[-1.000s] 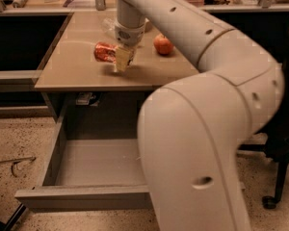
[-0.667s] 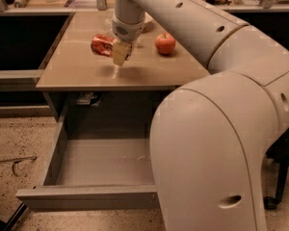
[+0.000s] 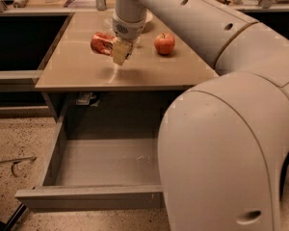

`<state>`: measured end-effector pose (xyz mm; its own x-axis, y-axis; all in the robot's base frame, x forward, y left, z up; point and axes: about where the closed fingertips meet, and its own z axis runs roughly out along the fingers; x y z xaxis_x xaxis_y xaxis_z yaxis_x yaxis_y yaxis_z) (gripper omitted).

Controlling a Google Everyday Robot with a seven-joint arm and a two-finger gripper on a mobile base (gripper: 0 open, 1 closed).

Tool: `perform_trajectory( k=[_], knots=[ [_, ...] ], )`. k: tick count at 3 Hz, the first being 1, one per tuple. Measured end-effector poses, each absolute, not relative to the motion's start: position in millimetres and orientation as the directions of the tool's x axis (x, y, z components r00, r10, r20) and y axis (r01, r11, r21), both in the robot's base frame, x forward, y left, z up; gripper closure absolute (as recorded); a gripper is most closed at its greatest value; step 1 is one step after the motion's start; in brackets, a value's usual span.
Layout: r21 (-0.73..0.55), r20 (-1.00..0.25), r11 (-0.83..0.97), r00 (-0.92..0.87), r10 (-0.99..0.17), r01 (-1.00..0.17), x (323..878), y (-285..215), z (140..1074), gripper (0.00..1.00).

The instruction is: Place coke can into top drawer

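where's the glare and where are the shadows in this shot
Camera view: a pale glare streak lies on the tabletop just below the pincer, which sits at the right end of the coke can; deep shadow fills the back of the top drawer under the tabletop; the robot's arm hides the drawer's right part.

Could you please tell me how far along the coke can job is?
Done: the top drawer stands open. In hand: the gripper is at the coke can over the tabletop, left of the apple. Left: getting the can into the drawer and releasing it.
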<state>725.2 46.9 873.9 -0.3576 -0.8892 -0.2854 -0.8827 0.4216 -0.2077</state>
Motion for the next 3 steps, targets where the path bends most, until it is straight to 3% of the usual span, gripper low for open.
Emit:
perform_trajectory(
  k=[2,3],
  knots=[
    [-0.302,-0.428,0.579,-0.435,-0.792,-0.758,647,16,948,1.00],
    [-0.253,-0.467,0.617,-0.464,-0.752,-0.745,596,12,929,1.00]
  ],
)
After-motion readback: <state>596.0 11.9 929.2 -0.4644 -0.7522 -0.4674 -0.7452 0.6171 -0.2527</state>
